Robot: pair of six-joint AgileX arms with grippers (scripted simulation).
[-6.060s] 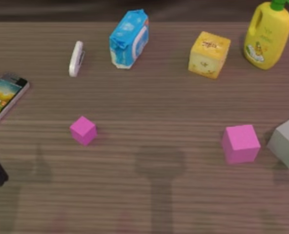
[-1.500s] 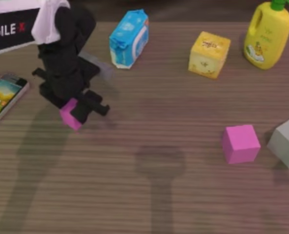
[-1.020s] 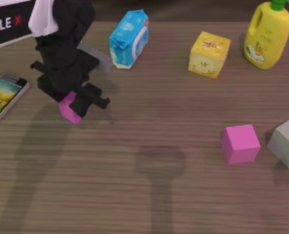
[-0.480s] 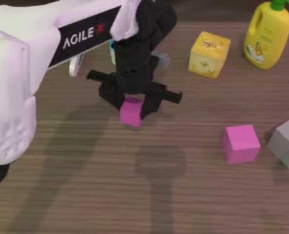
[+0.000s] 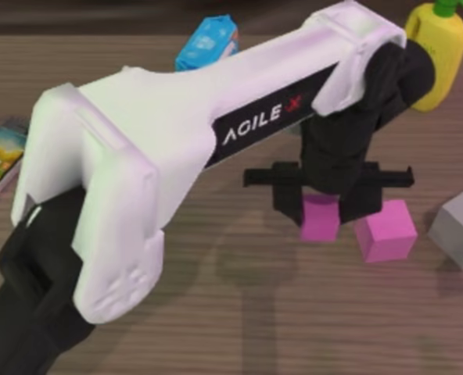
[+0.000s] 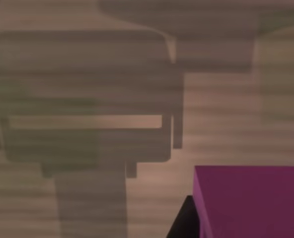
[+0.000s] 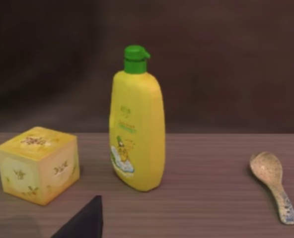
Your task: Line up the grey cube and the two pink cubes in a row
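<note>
My left gripper [image 5: 322,209] has carried the small pink cube [image 5: 320,219] rightward.
Fingers clamped on it; it sits just beside the large pink cube [image 5: 385,229]; grey cube [image 5: 457,226] farther right.

Light is soft and even over the wooden table [image 5: 216,312], falling from above: the left arm [image 5: 177,133] casts broad, diffuse shadows beside itself, and its white shell shows a faint pink-green tint without hard glare. The left wrist view is dim, filled with blurred grey shadow bands. Behind the yellow bottle [image 7: 136,134] the background is dark.
</note>
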